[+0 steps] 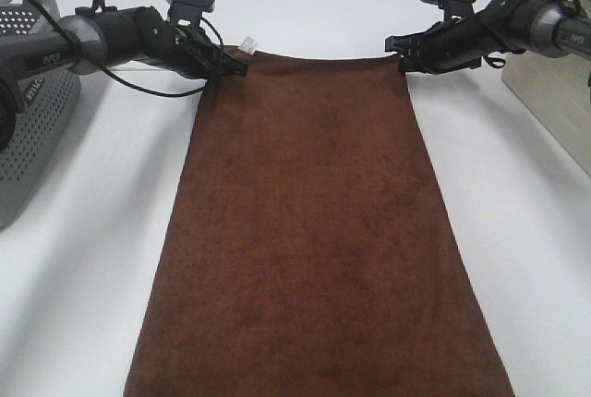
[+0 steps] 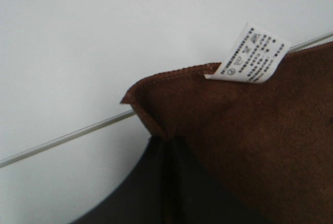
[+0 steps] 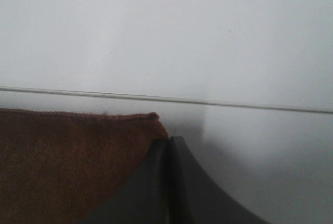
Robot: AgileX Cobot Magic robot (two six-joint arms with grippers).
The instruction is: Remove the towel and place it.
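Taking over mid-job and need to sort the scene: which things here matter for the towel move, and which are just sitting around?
Part of the job:
- large dark brown terry towel, with its small white tag
- left gripper, shut on one far corner
- right gripper, shut on the other far corner

Just lying about:
- grey perforated plastic basket
- beige box
- white table

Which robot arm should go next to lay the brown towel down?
Neither alone, probably. The left gripper pinches the towel corner beside the white tag; the right gripper pinches the other corner. They likely must move together.
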